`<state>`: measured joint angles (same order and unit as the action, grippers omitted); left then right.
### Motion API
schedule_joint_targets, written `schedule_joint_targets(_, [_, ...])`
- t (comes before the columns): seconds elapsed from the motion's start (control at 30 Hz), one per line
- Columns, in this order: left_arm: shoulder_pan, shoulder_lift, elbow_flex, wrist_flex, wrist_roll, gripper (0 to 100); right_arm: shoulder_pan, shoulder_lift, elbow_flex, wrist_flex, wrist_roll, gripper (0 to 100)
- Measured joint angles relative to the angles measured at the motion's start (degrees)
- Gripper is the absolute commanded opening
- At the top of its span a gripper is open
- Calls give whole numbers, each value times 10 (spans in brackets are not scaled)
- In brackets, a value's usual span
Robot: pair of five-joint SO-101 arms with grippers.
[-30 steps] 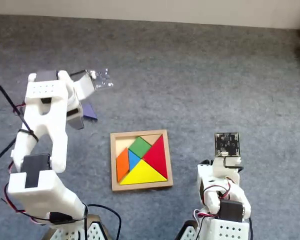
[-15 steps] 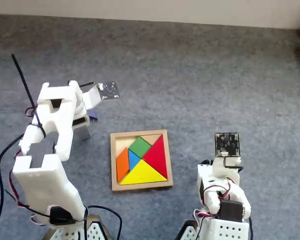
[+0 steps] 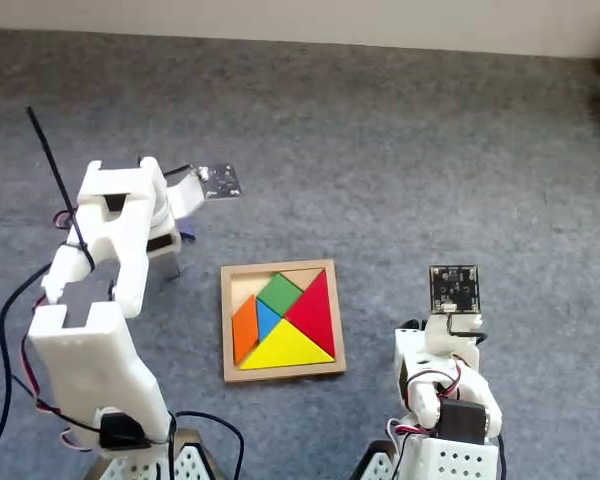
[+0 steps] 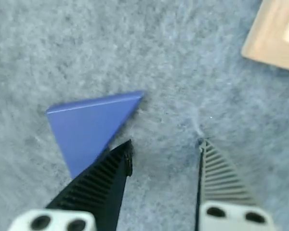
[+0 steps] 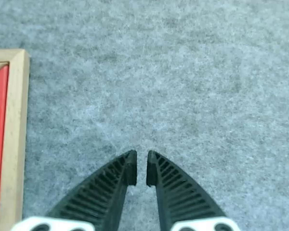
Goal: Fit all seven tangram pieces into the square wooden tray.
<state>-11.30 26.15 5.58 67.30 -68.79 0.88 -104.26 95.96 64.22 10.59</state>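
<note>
The square wooden tray (image 3: pixel 282 372) sits mid-bench with most of its puzzle in place: the orange piece (image 3: pixel 245 328), green square (image 3: pixel 279 293), small blue piece (image 3: pixel 267 320), red triangle (image 3: pixel 315 310) and yellow triangle (image 3: pixel 283 348) lie packed edge to edge. What looks like a tan triangle (image 3: pixel 302 277) sits along the tray's 12 o'clock side, though it is hard to tell from bare wood. A pale gap (image 3: pixel 240 290) shows in the corner toward 10 o'clock, and judging by its outline it is the slot left for the last piece. That piece, the blue triangle (image 4: pixel 89 125), lies flat on the grey bench (image 3: pixel 430 150) outside the tray, off at about 10 o'clock from it and largely tucked under the left arm in the high view. The left hand (image 4: pixel 164 151) hangs low over it with its fingers spread wide apart and gripping nothing. The dark finger (image 4: pixel 113 171) overlaps one edge of the triangle, while the other stands over bare bench. So the hand is offset, and would likely need to shift across the triangle to straddle it before closing. The right hand (image 5: pixel 138 168) is parked at about 4 o'clock from the tray, fingers drawn nearly together and empty. It points at open bench beside the tray's rim, probably held back so it does not crowd the left arm's pick.
</note>
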Motion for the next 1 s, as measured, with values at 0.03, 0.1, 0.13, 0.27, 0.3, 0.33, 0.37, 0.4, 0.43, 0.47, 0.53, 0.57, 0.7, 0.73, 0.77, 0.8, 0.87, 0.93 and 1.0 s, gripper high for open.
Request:
schedule_joint_targets(0.03, [0,0,-4,9,0,184,0,0,0,0,0,52])
schedule_joint_targets(0.1, [1,0,-8,26,-1,167,0,0,0,0,0,52])
schedule_joint_targets(0.13, [1,-4,-8,36,-4,159,0,0,0,0,0,52])
schedule_joint_targets(0.27, [0,-25,-4,105,-8,136,0,0,0,0,0,52])
schedule_joint_targets(0.3, [-1,-34,-4,123,-8,132,0,0,0,0,0,52])
schedule_joint_targets(0.33, [-2,-46,-4,141,-8,129,0,0,0,0,0,52])
schedule_joint_targets(0.37, [-1,-62,1,156,-8,130,0,0,0,0,0,52])
schedule_joint_targets(0.4, [2,-77,7,172,-8,130,0,0,0,0,0,52])
schedule_joint_targets(0.43, [4,-93,14,185,-8,130,0,0,0,0,0,52])
schedule_joint_targets(0.47, [6,-113,25,194,-8,130,0,0,0,0,0,52])
schedule_joint_targets(0.53, [7,-156,54,203,-8,133,0,0,0,0,0,52])
schedule_joint_targets(0.57, [6,-179,69,205,-8,133,0,0,0,0,0,52])
schedule_joint_targets(0.7, [8,-279,142,206,-8,134,0,0,0,0,0,52])
schedule_joint_targets(0.73, [8,-302,157,196,-8,134,0,0,0,0,0,52])
schedule_joint_targets(0.77, [8,-323,171,184,-8,136,0,0,0,0,0,52])
schedule_joint_targets(0.8, [8,-342,182,171,-8,147,0,0,0,0,0,52])
schedule_joint_targets(0.87, [8,-374,200,144,-3,196,0,0,0,0,0,52])
schedule_joint_targets(0.93, [8,-390,203,113,23,245,0,0,0,0,0,52])
schedule_joint_targets(1.0, [8,-397,204,88,54,259,0,0,0,0,0,52])
